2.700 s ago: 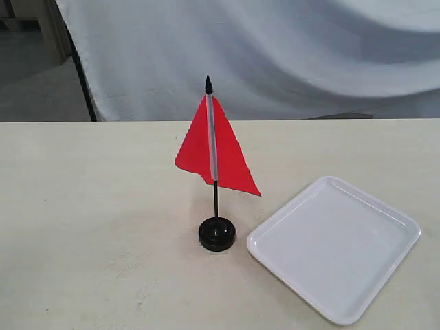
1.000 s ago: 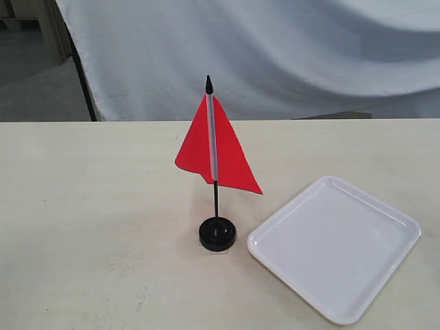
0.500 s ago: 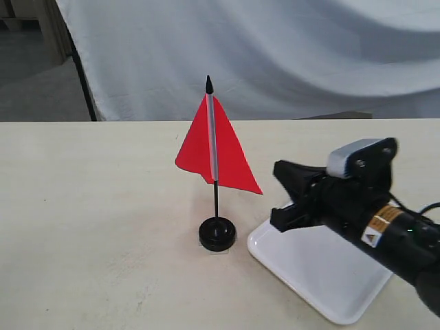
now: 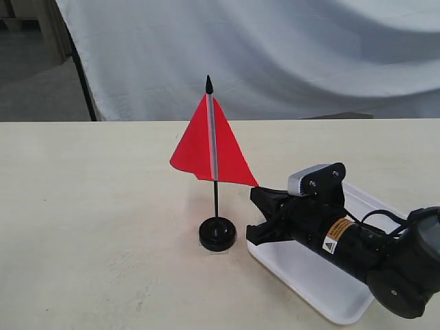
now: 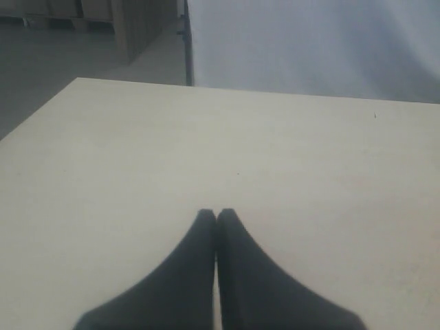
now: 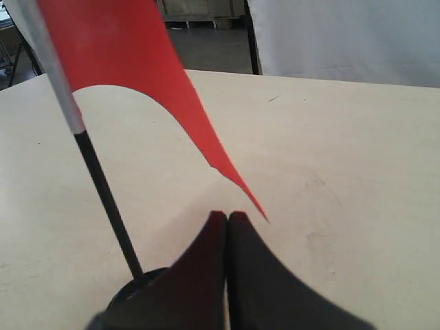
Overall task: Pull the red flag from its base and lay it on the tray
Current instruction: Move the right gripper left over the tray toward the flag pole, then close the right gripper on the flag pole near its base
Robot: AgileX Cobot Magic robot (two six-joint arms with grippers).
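Observation:
The red flag [image 4: 213, 155] stands upright, its thin black pole in the small black base [image 4: 217, 234] on the table. Right of it lies the white tray [image 4: 357, 302], partly covered by my right arm. My right gripper [image 4: 256, 196] is shut and holds nothing; it hovers low just right of the pole, by the cloth's lower tip. In the right wrist view the red flag [image 6: 117, 41] hangs close ahead of the right gripper [image 6: 227, 215], and a finger partly hides the base [image 6: 134, 292]. My left gripper [image 5: 217, 213] is shut over bare table and does not show in the exterior view.
A white cloth backdrop [image 4: 275, 55] hangs behind the pale table [image 4: 96, 206]. The table's far edge and a dark floor [image 5: 55, 48] show in the left wrist view.
My right arm has come in from the right over the tray and moved left and lower, up to the flag. The cloth has swung slightly left.

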